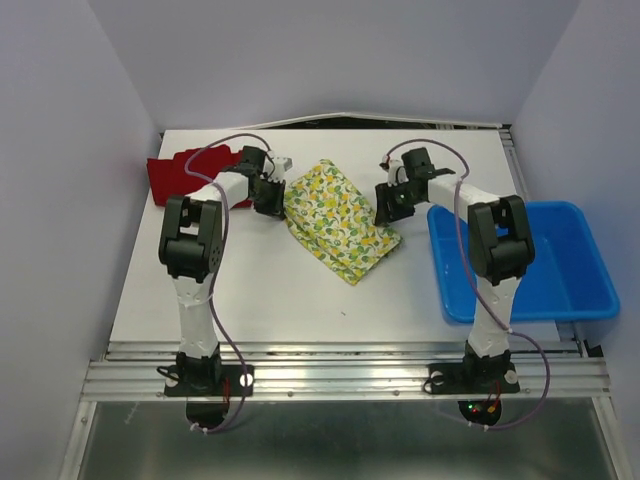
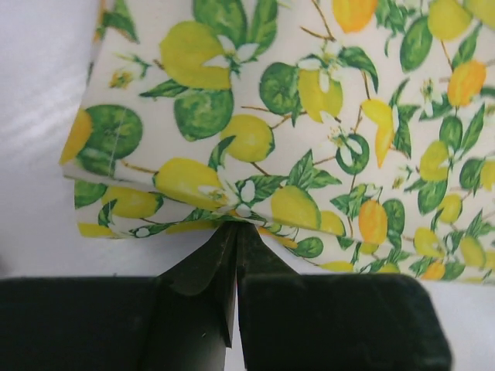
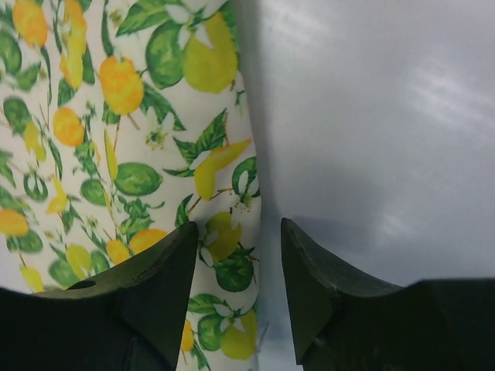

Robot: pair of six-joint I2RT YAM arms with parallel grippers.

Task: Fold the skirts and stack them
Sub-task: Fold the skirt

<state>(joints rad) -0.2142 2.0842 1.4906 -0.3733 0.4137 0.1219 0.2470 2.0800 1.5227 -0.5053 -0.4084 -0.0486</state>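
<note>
Clamped left jaws pinch the lemon skirt; right jaws straddle its edge.

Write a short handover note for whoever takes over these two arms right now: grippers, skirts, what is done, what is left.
The left gripper is shut, apparently pinching the layered edge of the lemon skirt.
The right gripper is open, straddling that skirt's opposite edge and holding nothing.
The lemon skirt lies mid-table and seems folded over once.
The red skirt lies back left, partly behind the left arm, not stacked, and looks folded.
Left to do: finish this fold, stack both.
</note>
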